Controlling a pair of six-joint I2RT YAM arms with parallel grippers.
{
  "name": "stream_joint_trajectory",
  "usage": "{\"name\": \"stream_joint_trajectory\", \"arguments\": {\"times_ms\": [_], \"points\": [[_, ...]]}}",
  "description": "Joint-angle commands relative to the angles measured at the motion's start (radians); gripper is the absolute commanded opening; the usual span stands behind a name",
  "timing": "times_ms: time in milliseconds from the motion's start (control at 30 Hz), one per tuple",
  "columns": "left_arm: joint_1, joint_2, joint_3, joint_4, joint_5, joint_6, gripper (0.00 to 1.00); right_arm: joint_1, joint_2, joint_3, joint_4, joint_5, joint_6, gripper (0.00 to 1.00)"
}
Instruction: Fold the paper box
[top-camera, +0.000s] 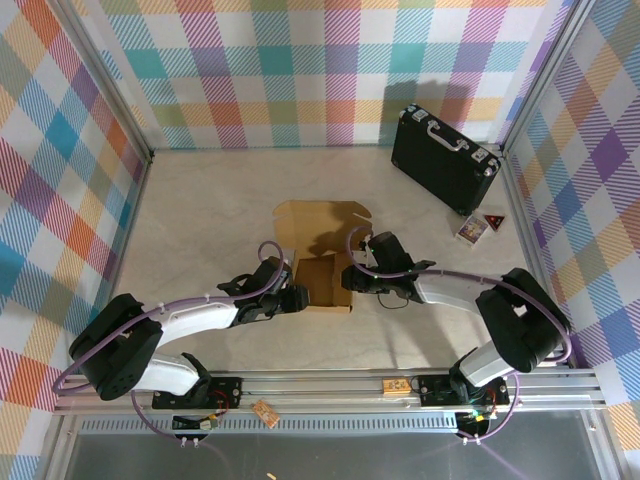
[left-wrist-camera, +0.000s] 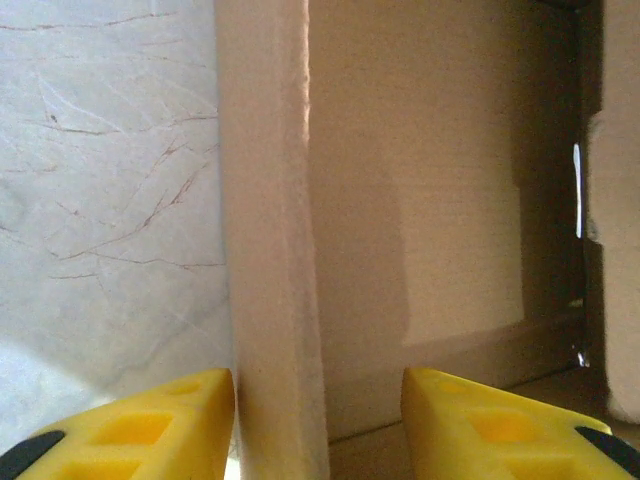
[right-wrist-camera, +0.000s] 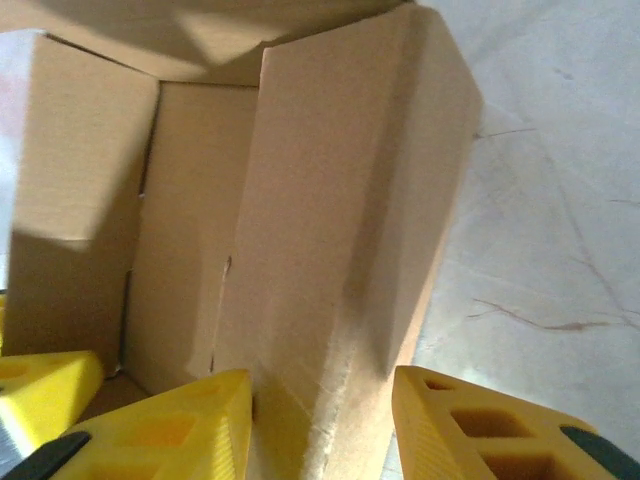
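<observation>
Black hard case (top-camera: 445, 158) far right, small card packet (top-camera: 471, 230) just beside it

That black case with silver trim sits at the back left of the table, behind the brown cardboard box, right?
No: the black case sits at the back right, as the top external view shows. It is indeed behind the paper box.

Pale marble-look bench (top-camera: 200, 200) is carrying everything. Partly folded brown corrugated cardboard box (top-camera: 300, 225) is sitting near the middle, with walls standing up and one flap lying flat toward the far side. Black hard case with silver trim (top-camera: 445, 160) is standing at far right, near the checked wall. Small printed card pack (top-camera: 471, 230) and small dark card with a triangle mark (top-camera: 494, 222) are lying just beside the case's near side.
</observation>
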Motion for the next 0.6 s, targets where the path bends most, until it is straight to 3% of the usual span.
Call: {"name": "stream_joint_trajectory", "arguments": {"times_ms": [0,567], "points": [[-0.016,-0.008,0.026,-0.016,0.002,-0.014,0.48,0.02,0.021,0.046,-0.15,0.14,-0.031,0.41],[-0.047,0.003,0.05,-0.026,-0.01,-0.019,0.48,0.117,0.131,0.201,-0.35,0.405,-0.065,0.38]]}}
